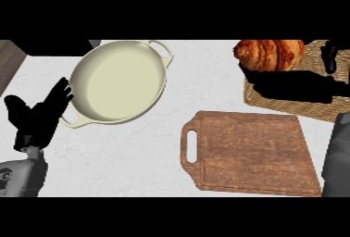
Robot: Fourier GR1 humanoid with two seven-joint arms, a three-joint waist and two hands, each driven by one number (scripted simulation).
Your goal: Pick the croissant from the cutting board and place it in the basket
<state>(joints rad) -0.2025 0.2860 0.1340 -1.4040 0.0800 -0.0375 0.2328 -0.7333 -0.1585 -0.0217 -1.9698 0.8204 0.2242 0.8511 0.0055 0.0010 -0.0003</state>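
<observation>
Croissant (pixel 270 54) sits at top right of the head view, over the far left part of the basket (pixel 290 106), right above the R hand (pixel 294 87) & touching it along its lower edge. Whether it rests in the basket or is carried by the hand can't be told. R hand lies across the basket as a dark bar running left-right, w/ the grey R forearm (pixel 336 157) coming up the right edge past the board's right side. Can't tell if R hand is clamped on the croissant or apart. Board (pixel 253 157), brown wood w/ a slot handle at its left end, lies flat on the counter (pixel 137 152) just below the basket, nr its front rim. Cream oval pan (pixel 120 81) w/ two loop handles sits upper left of centre, well apart from board & basket. L hand (pixel 37 115) shows at the left edge beside the pan, open, fingers straight & up, resting, holding nothing. Its fingertips are nr the pan's lower handle. Dark block (pixel 58 46) at top left, cut by the frame.
</observation>
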